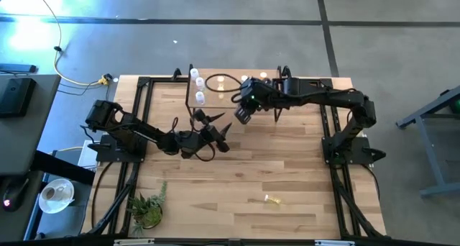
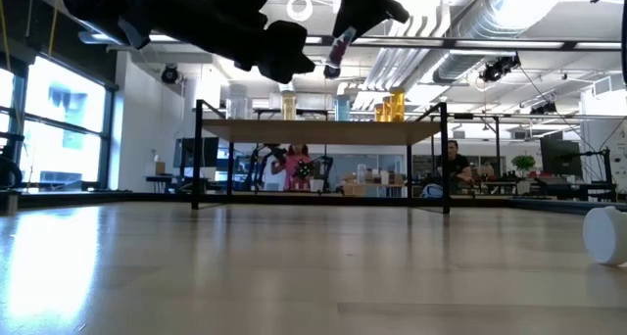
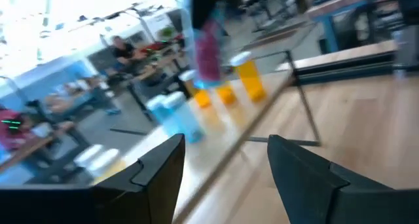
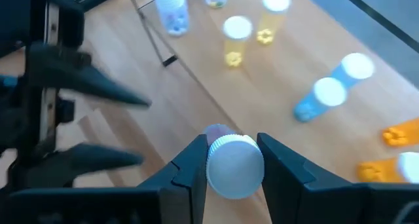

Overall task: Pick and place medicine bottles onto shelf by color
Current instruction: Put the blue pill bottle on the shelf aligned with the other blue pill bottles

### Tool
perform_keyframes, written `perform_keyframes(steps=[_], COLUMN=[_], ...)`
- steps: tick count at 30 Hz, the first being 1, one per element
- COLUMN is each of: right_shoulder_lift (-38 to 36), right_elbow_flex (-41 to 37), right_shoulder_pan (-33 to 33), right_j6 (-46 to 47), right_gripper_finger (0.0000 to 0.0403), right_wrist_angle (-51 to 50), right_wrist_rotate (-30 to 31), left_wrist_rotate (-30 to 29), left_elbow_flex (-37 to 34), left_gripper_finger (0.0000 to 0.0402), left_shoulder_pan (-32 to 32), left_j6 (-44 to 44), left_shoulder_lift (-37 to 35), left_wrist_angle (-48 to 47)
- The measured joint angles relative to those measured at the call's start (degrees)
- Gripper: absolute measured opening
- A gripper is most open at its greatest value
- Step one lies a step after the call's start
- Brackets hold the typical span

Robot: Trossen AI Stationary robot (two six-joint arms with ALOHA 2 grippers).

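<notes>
The shelf [image 1: 215, 90] stands at the table's far middle on black legs, and also shows in the low view [image 2: 323, 131]. On it stand clear [image 4: 171, 8], pale yellow [image 4: 236, 37], blue [image 4: 327, 96] and orange bottles [image 4: 393, 152]. My right gripper [image 1: 243, 114] is just in front of the shelf, above the table, shut on a pinkish bottle with a white cap [image 4: 234, 165]. My left gripper [image 1: 218, 131] is open and empty, near the table's middle, close to the right gripper's left. My right gripper pinches the pinkish bottle at its white cap [image 4: 234, 166] between its two fingers. The fingers come from above, slanting down. The bottle hangs tilted below them [image 2: 338, 49], lifted clear of the table and the shelf.
A pale yellow bottle [image 1: 273, 199] lies on its side on the table's near right part; it also shows in the low view [image 2: 607, 235]. A small green plant [image 1: 147, 208] stands at the near left corner. People sit in the room beyond the table.
</notes>
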Motion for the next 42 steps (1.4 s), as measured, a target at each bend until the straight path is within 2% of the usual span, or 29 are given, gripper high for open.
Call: perform_keyframes(steps=[3, 10, 14, 17, 25, 35, 42], right_shoulder_lift=[0.0, 0.0, 0.0, 0.0, 0.0, 0.8, 5.4], right_elbow_flex=[0.8, 3.8, 6.0, 7.3, 10.2, 11.3, 11.3], right_shoulder_pan=[-1.6, -4.8, -6.1, -7.0, -7.7, -7.6, -7.6], right_j6=[-0.4, -5.2, -7.6, -8.9, -12.5, -13.7, -13.4], right_gripper_finger=[0.0101, 0.0101, 0.0101, 0.0101, 0.0101, 0.0101, 0.0101], right_wrist_angle=[-1.3, -2.2, -2.2, -2.0, -2.1, -4.2, -8.1], right_wrist_rotate=[-0.1, -0.6, -1.4, -1.9, -2.3, -3.7, -5.0], left_wrist_rotate=[6.6, 33.2, 41.1, 43.3, 44.4, 44.7, 54.6], left_elbow_flex=[0.0, 0.0, 0.0, 0.0, 0.0, 0.0, 0.0], left_gripper_finger=[0.0207, 0.0207, 0.0207, 0.0207, 0.0207, 0.0207, 0.0207], left_shoulder_pan=[0.0, 2.6, 5.1, 7.0, 10.6, 11.4, 11.4], left_j6=[-5.2, -20.1, -23.4, -23.4, -23.4, -26.8, -28.4], left_shoulder_lift=[-1.2, -5.2, -8.5, -12.5, -24.8, -34.4, -35.6], left_wrist_angle=[-4.9, -18.3, -23.0, -27.8, -38.6, -53.7, -57.2])
